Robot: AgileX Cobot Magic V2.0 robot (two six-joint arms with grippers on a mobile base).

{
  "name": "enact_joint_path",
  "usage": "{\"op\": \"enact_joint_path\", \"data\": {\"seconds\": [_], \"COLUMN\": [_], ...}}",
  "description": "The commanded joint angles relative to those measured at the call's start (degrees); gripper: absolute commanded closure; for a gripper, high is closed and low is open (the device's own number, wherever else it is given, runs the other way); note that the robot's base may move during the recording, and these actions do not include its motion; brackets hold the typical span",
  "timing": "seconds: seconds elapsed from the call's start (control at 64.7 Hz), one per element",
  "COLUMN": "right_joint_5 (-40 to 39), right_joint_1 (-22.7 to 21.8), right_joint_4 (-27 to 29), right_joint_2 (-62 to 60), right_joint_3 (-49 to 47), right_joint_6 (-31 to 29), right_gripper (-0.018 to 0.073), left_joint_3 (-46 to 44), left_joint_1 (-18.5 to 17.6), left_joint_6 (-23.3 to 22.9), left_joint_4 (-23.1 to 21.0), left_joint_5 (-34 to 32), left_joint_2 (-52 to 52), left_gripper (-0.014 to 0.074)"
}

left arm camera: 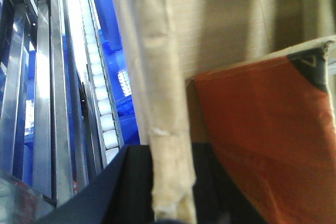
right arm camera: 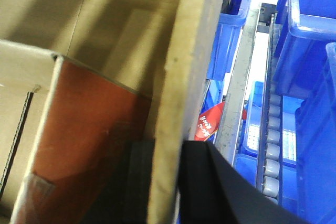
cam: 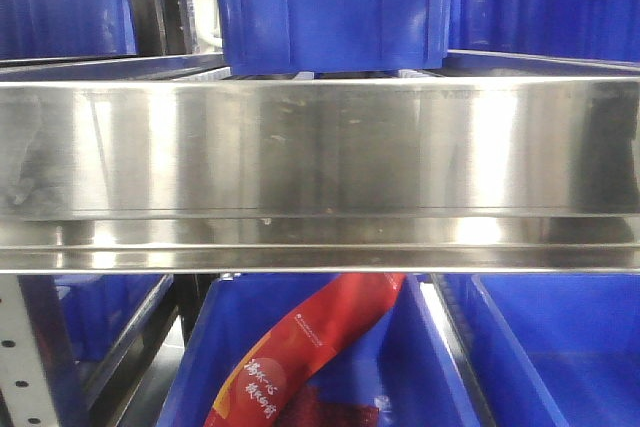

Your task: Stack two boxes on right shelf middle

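Both my grippers, left point(left arm camera: 170, 192) and right point(right arm camera: 168, 182), pinch the box's point(left arm camera: 220, 19) stiff, light cardboard walls near six o'clock, carrying it shelfward point(cam: 320, 162).

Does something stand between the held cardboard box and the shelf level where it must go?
Possibly. The left pincer and right pincer each clamp a wall of the box. On the shelf, behind its steel lip, a blue bin sits mid-level, where the box might need to go.
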Motion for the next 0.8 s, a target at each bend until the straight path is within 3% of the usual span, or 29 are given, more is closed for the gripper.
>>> {"op": "enact_joint_path", "data": {"seconds": [0.0,0.433,0.788], "right_joint_5": [-2.7,-1.8,-0.6], "right_joint_1": [-0.4,-0.4,-0.4], "right_joint_4": [-1.3,-1.3,-1.3], "right_joint_2": [-0.4,0.4,9.4], "right_joint_3": [-0.6,1.1,5.2], "right_joint_6": [-0.5,-0.5,-0.5], "right_gripper": [0.0713,0.0713,0.0713], "left_joint_3": [-0.6,1.3,8.0], "left_joint_1": [-0.3,-0.3,-0.1], "left_joint_6": [0.5,0.5,0.5], "left_joint_4": [-0.3,-0.2,2.4], "left_joint_5": [-2.9,-2.9,-2.9], "left_joint_2": [-0.8,2.5,7.9], "left_gripper": [0.0708,0.0708,0.0708]}}
